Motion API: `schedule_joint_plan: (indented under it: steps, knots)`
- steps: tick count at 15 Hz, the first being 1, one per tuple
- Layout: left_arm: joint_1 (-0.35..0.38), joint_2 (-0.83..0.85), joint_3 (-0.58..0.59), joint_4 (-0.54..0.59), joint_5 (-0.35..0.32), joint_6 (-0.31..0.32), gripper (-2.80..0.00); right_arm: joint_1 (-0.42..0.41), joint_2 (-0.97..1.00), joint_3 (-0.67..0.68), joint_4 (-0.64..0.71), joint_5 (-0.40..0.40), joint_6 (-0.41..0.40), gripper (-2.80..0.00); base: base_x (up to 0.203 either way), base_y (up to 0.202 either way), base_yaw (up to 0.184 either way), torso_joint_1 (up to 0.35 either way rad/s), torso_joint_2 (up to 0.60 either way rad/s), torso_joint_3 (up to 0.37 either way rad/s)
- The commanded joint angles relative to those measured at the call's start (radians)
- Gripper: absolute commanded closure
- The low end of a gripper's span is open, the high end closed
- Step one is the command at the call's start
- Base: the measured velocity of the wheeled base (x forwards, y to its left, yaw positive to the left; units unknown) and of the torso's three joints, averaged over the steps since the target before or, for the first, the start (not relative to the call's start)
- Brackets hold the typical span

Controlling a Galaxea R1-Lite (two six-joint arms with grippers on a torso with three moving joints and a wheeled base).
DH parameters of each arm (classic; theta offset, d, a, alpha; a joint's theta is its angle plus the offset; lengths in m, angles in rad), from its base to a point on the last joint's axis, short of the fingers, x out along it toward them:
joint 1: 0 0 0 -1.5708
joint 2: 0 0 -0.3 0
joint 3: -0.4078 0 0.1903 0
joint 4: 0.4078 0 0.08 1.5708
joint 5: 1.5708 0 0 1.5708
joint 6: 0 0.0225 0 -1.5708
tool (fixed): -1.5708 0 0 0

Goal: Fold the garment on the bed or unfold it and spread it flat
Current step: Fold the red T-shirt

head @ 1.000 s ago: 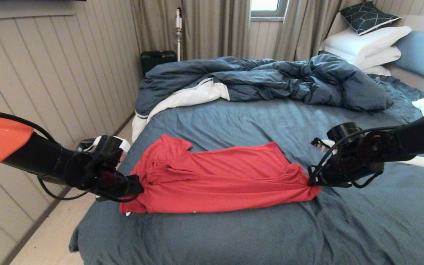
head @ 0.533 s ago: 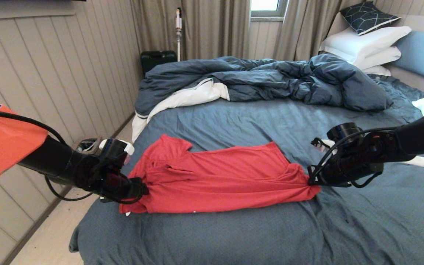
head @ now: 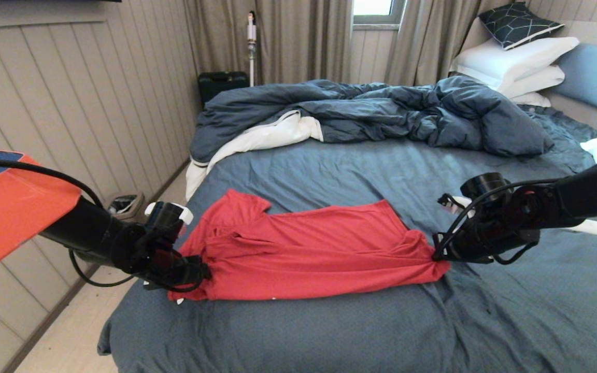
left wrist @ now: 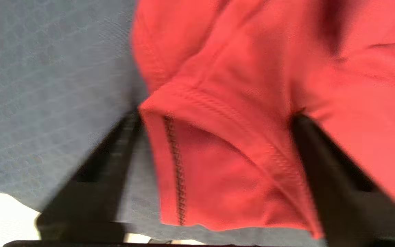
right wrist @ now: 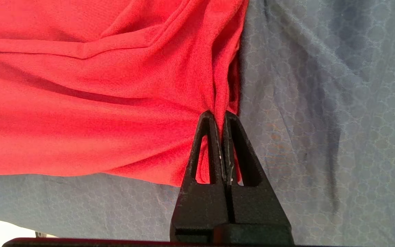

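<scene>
The red garment (head: 303,254) lies stretched sideways across the near half of the bed (head: 329,171), creased along its length. At its left end my left gripper (head: 200,270) stands open, its two black fingers (left wrist: 108,164) wide apart with a hemmed sleeve corner of the garment (left wrist: 225,164) lying between them. My right gripper (head: 439,255) is shut on the bunched right end of the garment (right wrist: 81,103), with a pinch of cloth caught between its closed fingertips (right wrist: 208,120).
A rumpled dark blue duvet (head: 371,111) with white lining fills the far side of the bed. White pillows (head: 516,65) lean on the light blue headboard (head: 596,75). The bed's left edge drops to the floor (head: 70,331) beside a panelled wall.
My left arm has come down slightly, its open jaws now round the shirt's left corner. The right arm and the shirt's right end have held still.
</scene>
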Motion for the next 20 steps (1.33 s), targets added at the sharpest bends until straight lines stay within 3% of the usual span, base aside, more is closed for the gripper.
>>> schedule_joint_plan:
  steps: [1,13,20]
  knots:
    - [-0.001,0.012,-0.004,0.001,-0.003,-0.006,0.00,-0.001,0.007,0.000,0.001,0.002,0.000,0.00,0.000,0.000,0.000,0.000,0.00,0.000]
    - [-0.009,-0.011,-0.070,0.017,0.002,-0.006,0.00,-0.002,0.023,0.001,-0.003,0.002,0.000,0.00,0.000,0.000,0.000,0.000,0.00,0.000]
    - [-0.010,-0.098,-0.046,0.159,0.000,0.016,0.00,-0.004,0.011,0.031,0.008,0.002,-0.006,0.00,0.000,0.000,0.000,0.000,0.00,0.000]
